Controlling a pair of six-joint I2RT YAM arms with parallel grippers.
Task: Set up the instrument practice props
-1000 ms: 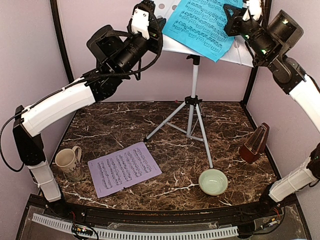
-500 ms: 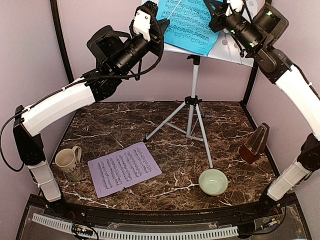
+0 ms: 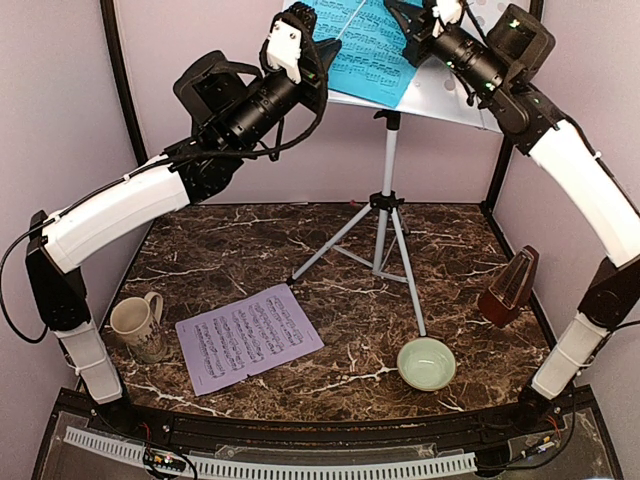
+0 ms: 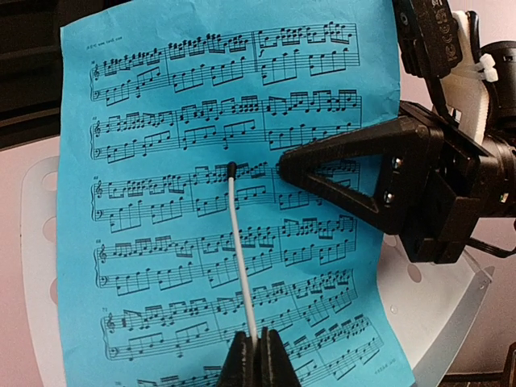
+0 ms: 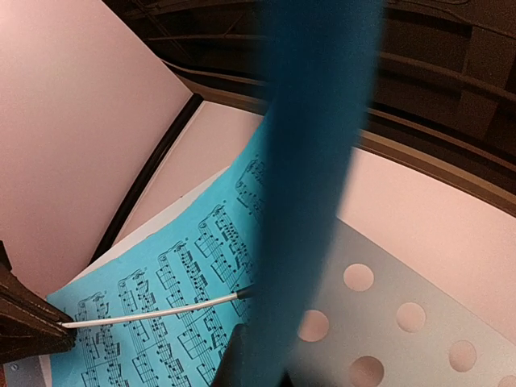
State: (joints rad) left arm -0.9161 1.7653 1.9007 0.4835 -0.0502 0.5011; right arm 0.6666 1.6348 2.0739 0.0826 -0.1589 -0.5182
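Observation:
The silver-white music stand (image 3: 388, 215) stands at the back; its perforated desk (image 3: 455, 100) shows in the right wrist view (image 5: 419, 322) too. My right gripper (image 3: 402, 22) is shut on the edge of the blue music sheet (image 3: 360, 50) and holds it against the desk; in the right wrist view (image 5: 270, 363) the sheet (image 5: 310, 145) runs edge-on through the jaws. My left gripper (image 3: 322, 42) (image 4: 258, 345) is shut on the stand's thin white wire arm (image 4: 242, 258), which lies across the blue sheet (image 4: 161, 242). The lilac sheet (image 3: 248, 338) lies flat on the table. The metronome (image 3: 510, 288) stands at the right.
A beige mug (image 3: 135, 322) stands at the front left and a pale green bowl (image 3: 426, 362) at the front right. The tripod legs (image 3: 340, 240) spread over the middle of the marble table (image 3: 250, 240). Pink walls close in the back and sides.
My right arm has swung left, carrying the blue sheet across the desk toward the left gripper. The left gripper has stayed on the wire arm.

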